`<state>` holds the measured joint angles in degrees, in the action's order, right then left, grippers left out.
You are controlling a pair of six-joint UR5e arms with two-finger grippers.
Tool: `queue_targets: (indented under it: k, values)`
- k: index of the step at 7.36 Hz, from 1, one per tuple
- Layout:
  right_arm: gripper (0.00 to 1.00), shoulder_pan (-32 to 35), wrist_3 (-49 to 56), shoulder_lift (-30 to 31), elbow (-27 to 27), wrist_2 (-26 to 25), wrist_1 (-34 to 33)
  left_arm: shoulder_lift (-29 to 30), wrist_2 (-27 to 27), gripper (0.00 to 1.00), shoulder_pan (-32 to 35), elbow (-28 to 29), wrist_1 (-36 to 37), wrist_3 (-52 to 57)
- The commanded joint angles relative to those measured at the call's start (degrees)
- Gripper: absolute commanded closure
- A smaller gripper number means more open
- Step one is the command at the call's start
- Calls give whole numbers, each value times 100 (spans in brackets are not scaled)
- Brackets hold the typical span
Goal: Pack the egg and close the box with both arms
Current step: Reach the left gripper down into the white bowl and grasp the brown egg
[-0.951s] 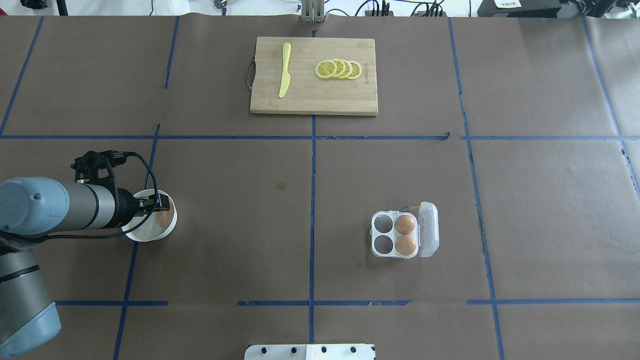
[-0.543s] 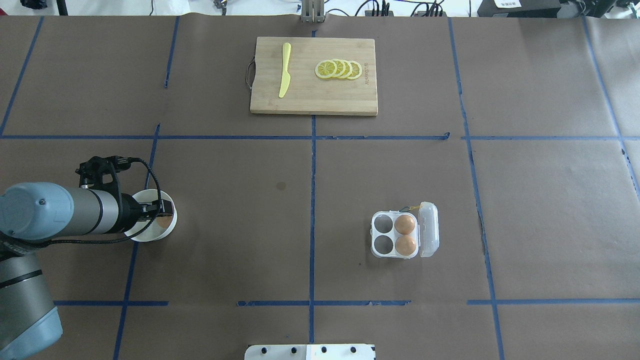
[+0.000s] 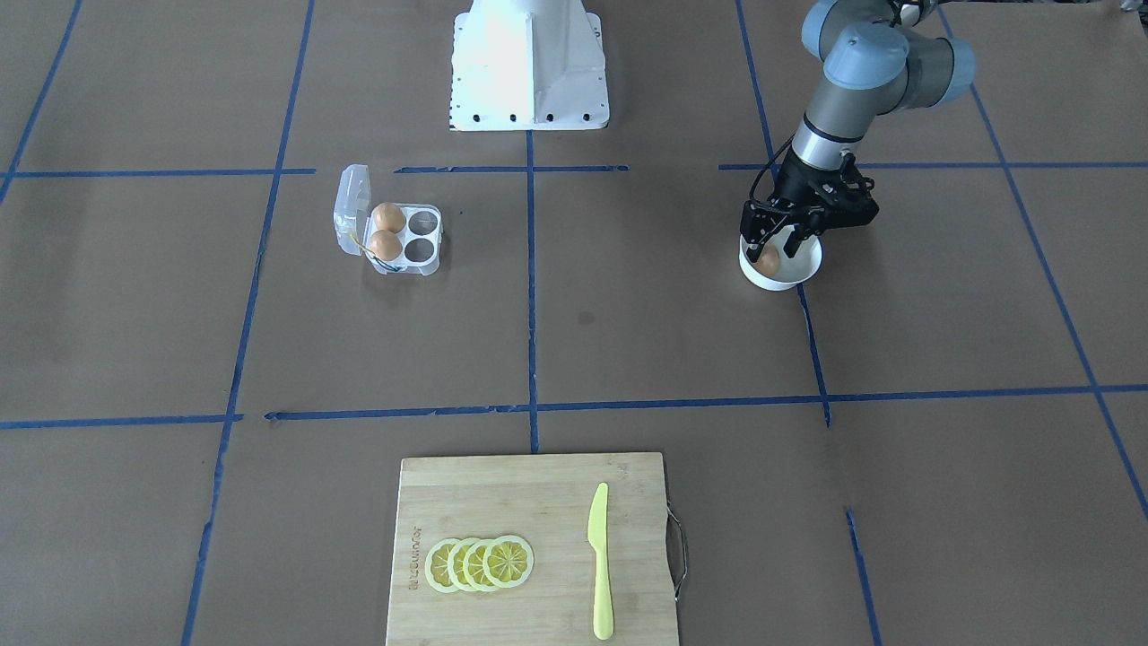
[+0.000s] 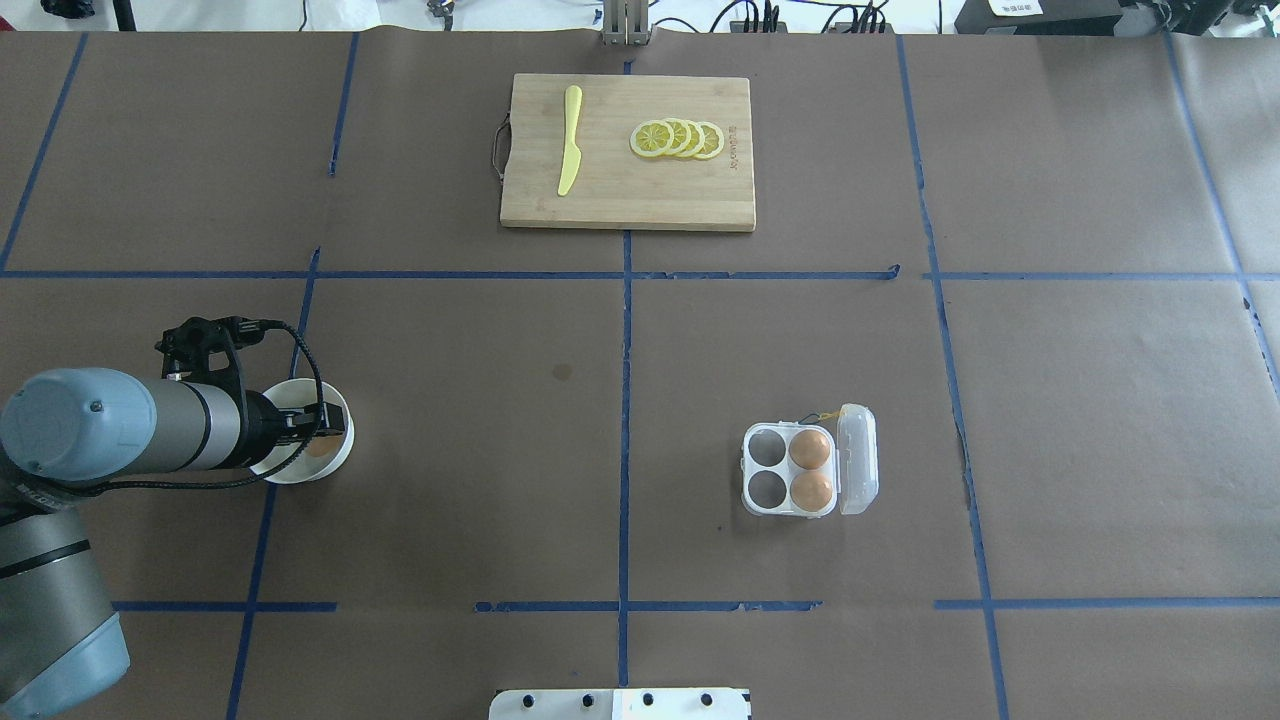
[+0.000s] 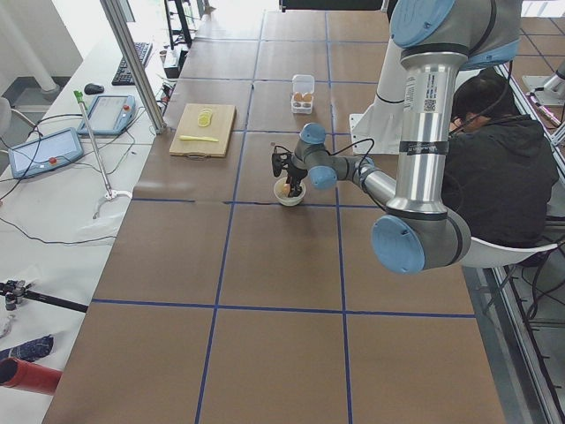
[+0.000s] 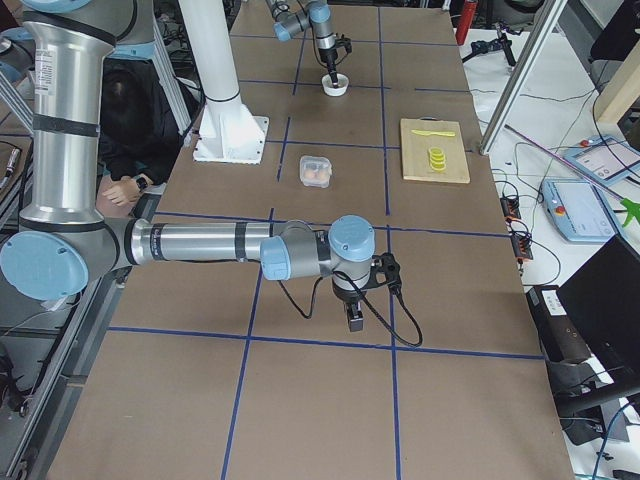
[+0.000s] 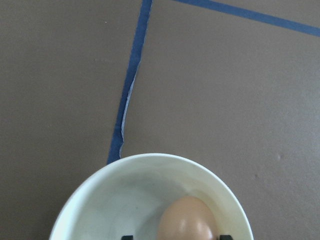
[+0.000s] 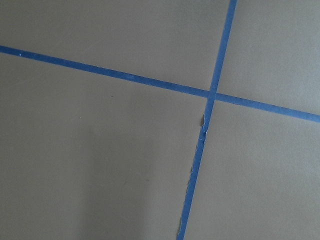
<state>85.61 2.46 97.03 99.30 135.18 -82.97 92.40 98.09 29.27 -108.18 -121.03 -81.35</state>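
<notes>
An orange-brown egg lies in a round white bowl at the table's left. My left gripper reaches down into the bowl, open, with a fingertip on each side of the egg. The clear box stands right of centre with its lid open to the right. Two eggs fill the cups next to the lid, and the other two cups are empty. My right gripper hangs over bare table far from the box, and I cannot tell its state.
A wooden cutting board at the far middle holds a yellow knife and lemon slices. The white base block stands at the robot's edge. Blue tape lines cross the brown table.
My left gripper has sunk lower into the bowl, so its fingers now straddle the egg. The box and its eggs have not moved.
</notes>
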Motion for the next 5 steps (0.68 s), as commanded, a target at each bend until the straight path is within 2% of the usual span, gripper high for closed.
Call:
queue_targets:
  k: [1,4,5]
  values:
    - [0,0,0,0,-8,0,0,33,-9,33,-35,94,-9,14]
    - [0,0,0,0,-8,0,0,77,-96,34,-45,139,-9,32]
    - [0,9,0,0,-8,0,0,68,-132,57,-45,130,-9,32]
